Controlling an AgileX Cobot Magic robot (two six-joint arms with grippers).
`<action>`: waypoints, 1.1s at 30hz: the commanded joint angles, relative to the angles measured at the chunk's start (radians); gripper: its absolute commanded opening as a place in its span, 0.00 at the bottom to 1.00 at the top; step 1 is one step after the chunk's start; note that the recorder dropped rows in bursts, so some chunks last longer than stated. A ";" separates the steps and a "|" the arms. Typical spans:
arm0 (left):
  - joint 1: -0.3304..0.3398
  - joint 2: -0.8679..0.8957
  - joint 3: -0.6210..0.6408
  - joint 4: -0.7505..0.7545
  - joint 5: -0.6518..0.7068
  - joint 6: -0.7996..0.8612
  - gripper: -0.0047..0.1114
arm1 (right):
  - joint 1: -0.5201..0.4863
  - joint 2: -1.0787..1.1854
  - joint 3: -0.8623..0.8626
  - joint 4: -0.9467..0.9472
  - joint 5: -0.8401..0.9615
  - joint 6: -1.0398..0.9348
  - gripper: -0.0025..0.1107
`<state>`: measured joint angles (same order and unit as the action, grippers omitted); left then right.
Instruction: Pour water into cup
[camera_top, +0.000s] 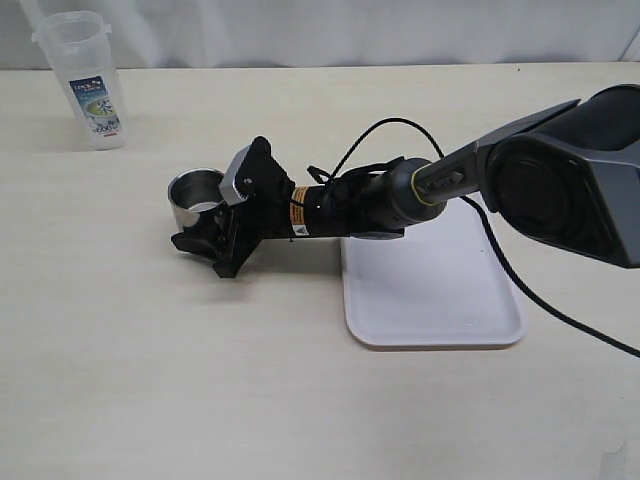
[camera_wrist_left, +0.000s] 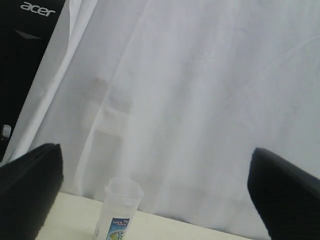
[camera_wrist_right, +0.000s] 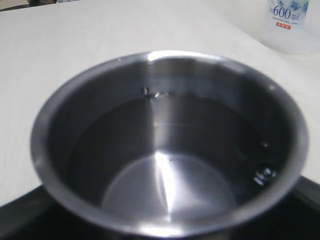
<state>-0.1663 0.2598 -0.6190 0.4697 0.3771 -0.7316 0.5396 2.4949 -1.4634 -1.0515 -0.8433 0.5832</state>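
Plainly, the cup (camera_wrist_right: 60, 130) holds water (camera_wrist_right: 170, 155), bottle (camera_top: 88, 80) well apart.

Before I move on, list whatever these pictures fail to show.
1. Whether the right gripper holds the cup: in the exterior view only the near jaw shows, at the cup's side; in the right wrist view the cup fills the frame.
2. How full the bottle is: small in the exterior view, cut by the edge in both wrist views.
3. The left arm: outside the exterior view; only the left gripper shows, fingers spread.
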 joint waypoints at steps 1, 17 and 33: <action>-0.009 -0.003 0.001 -0.007 -0.002 -0.002 0.84 | -0.002 0.003 0.000 -0.007 0.017 0.007 0.06; -0.009 -0.003 0.001 -0.077 0.008 0.244 0.84 | -0.002 0.003 0.000 -0.007 0.017 0.007 0.06; -0.006 -0.103 0.167 -0.454 -0.205 0.897 0.84 | -0.002 0.003 0.000 -0.007 0.017 0.007 0.06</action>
<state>-0.1663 0.1897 -0.5050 0.0268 0.2520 0.1570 0.5396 2.4949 -1.4634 -1.0515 -0.8433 0.5832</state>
